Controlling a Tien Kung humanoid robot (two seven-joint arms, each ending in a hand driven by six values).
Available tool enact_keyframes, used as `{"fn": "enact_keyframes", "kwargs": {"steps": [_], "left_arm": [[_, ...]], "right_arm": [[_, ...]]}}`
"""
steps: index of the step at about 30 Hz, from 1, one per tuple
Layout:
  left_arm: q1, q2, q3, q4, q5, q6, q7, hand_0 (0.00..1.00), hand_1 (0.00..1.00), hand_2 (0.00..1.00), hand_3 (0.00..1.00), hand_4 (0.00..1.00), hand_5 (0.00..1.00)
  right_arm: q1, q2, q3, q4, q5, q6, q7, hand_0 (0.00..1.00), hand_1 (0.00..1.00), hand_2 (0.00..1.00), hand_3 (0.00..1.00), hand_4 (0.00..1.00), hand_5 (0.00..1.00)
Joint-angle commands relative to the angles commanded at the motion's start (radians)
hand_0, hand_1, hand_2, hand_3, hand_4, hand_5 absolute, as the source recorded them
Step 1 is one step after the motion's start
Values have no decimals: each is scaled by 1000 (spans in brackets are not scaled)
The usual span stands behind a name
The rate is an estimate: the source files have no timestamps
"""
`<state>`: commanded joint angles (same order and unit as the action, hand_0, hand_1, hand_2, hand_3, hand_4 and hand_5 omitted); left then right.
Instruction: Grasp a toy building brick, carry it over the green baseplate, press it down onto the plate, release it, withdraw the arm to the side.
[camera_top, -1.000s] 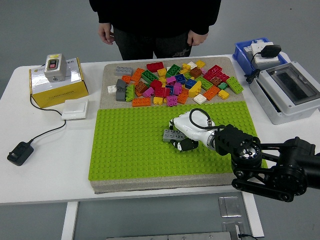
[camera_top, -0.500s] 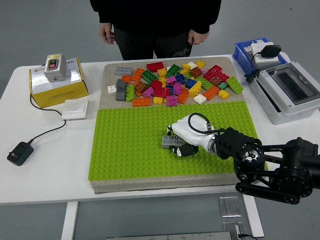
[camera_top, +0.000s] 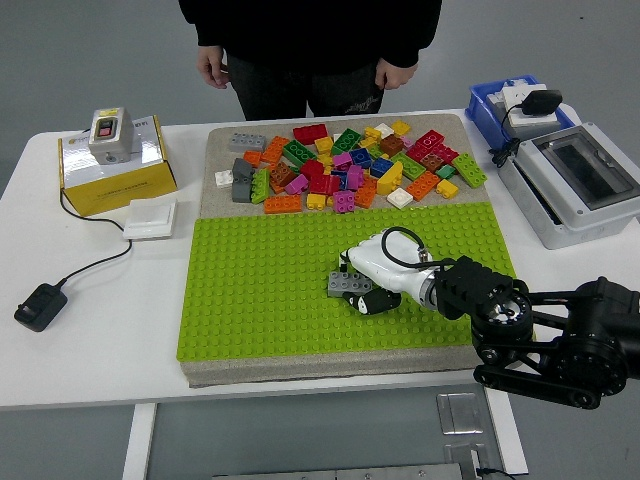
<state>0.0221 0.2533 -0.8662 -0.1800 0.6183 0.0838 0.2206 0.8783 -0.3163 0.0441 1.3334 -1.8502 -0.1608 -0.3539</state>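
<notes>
Head view: one hand (camera_top: 362, 283), one grey brick (camera_top: 349, 284), one green baseplate (camera_top: 260, 290).

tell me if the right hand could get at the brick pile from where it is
Probably yes: the right hand sits on the green baseplate with bare studs between it and the brick pile, but it holds a grey brick now.

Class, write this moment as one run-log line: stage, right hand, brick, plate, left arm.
stage: placing | right hand: shut on grey brick | brick: over middle of green baseplate | seated: cannot tell | left arm: out of view
</notes>
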Motion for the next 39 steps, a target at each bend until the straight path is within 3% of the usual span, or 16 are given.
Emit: {"fn": "enact_keyframes", "kwargs": {"steps": [19,20,25,26,31,32,39], "left_arm": [[-5,2,2,0,-5,2,-4,670,674,669,747,397,546],[-5,2,2,0,-5,2,-4,670,674,669,747,398,546],[-5,3,2,0,-8,3,-5,670,674,669,747,398,546],[-5,4,2,0,-8,3,-6,670,673,669,746,398,548],[-6,4,0,0,-7,5,-7,670,673,669,746,398,548],[-5,4,0,0,-6,4,-6,670,674,662,747,398,549],[-2,3,0,0,-5,3,0,669,670,661,747,398,549]], "right_arm": [[9,3,-9,-14,2,7,7,54,180,373,372,473,310],[10,3,-9,-14,2,8,7,55,188,520,457,476,311],[10,4,-12,-14,5,9,9,55,188,520,457,476,311],[10,4,-13,-14,5,9,9,57,191,635,640,478,310],[10,4,-15,-13,8,9,11,57,191,635,640,478,310],[10,4,-15,-14,8,8,12,56,192,657,718,482,312],[9,4,-16,-17,9,10,12,56,193,673,750,487,315]]}}
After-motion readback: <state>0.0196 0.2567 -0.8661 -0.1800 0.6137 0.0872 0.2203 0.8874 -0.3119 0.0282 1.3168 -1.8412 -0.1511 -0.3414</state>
